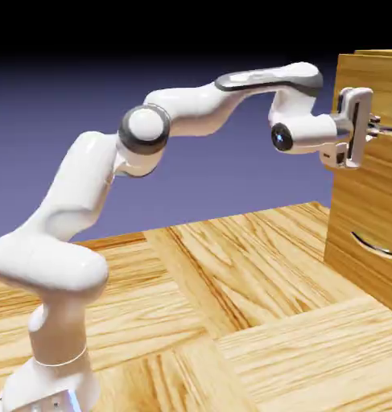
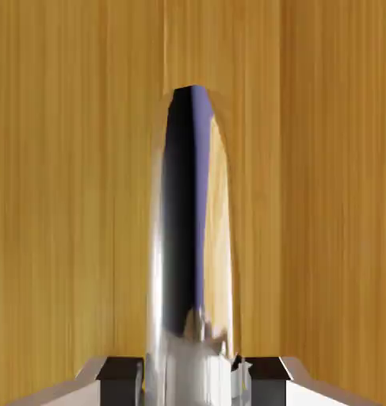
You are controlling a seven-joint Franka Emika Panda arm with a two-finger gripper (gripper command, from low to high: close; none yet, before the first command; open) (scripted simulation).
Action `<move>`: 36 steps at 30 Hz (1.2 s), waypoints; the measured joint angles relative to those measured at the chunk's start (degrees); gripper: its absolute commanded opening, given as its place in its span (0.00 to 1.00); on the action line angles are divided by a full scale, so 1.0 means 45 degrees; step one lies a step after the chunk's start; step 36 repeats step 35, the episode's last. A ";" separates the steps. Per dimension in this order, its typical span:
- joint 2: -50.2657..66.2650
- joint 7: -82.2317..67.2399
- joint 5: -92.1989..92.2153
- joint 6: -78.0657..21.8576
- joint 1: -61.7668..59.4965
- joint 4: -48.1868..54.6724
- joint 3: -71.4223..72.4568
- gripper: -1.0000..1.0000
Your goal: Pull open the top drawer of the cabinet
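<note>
A white Franka Panda arm [image 1: 142,133] is rising from the exterior view's left and reaching right toward a golden-brown wood-grain cabinet [image 1: 366,193], which is standing at the far right. The two-finger gripper [image 1: 376,126] is clenching the curved silver bar handle [image 2: 192,214] of the top drawer [image 1: 384,100] — its jaws are closed in on the bar from both sides. That drawer is sitting high on the cabinet, at the upper right of the scene, above a second drawer front whose slim lower handle [image 1: 372,245] is curving near the right edge. In the hand view, the held handle is running large and shiny up the middle, reflecting black, violet and wood tones, while the dark fingertips [image 2: 121,382] are showing at the bottom, one on each side of it. Brown wood grain is filling everything behind it. The cabinet is resting on a pale parquet floor [image 1: 231,298] of wide wooden planks, and a plain blue-violet backdrop [image 1: 255,161] is darkening to black toward the top.
</note>
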 measured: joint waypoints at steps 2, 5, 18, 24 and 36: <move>-0.0372 -0.0501 0.0389 -0.0277 0.0777 -0.0923 -0.0574 0.00; -0.0941 -0.1241 0.0896 -0.0661 0.2044 -0.2307 -0.1502 0.00; -0.2505 -0.3374 0.2049 -0.1692 0.8035 -0.7107 -0.6272 0.00; -0.2353 -0.3402 0.2035 -0.1986 1.0802 -0.8869 -0.8697 0.00; -0.1161 -0.2593 0.1515 -0.2280 1.4629 -1.1550 -1.2020 1.00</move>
